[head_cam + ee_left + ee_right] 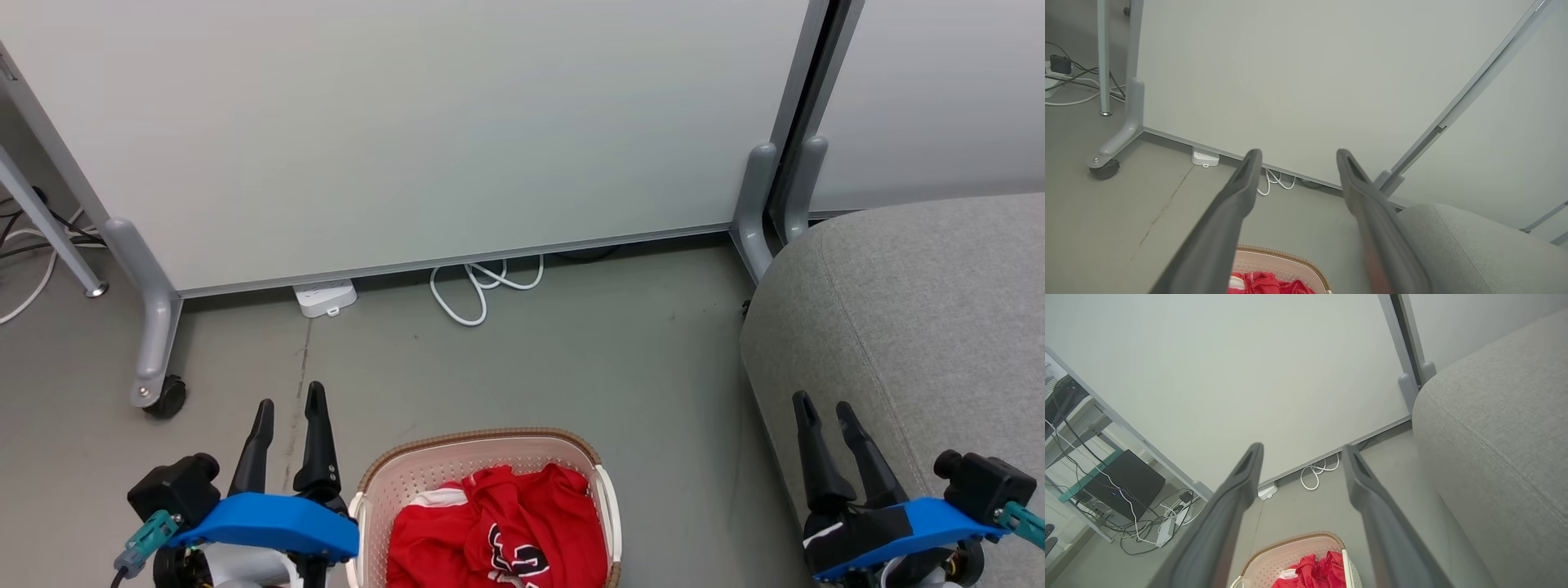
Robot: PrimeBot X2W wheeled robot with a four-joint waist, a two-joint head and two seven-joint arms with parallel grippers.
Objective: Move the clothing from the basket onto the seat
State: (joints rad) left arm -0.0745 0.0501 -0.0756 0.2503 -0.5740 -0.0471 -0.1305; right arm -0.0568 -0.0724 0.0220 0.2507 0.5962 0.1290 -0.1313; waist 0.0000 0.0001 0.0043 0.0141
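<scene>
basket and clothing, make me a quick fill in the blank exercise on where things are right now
1. The clothing lying in the basket is ____ in colour.
2. The seat stands on the robot's ____ side of the basket.
3. The left gripper and the right gripper are both ____, holding nothing.
Missing words: red; right; open.
</scene>
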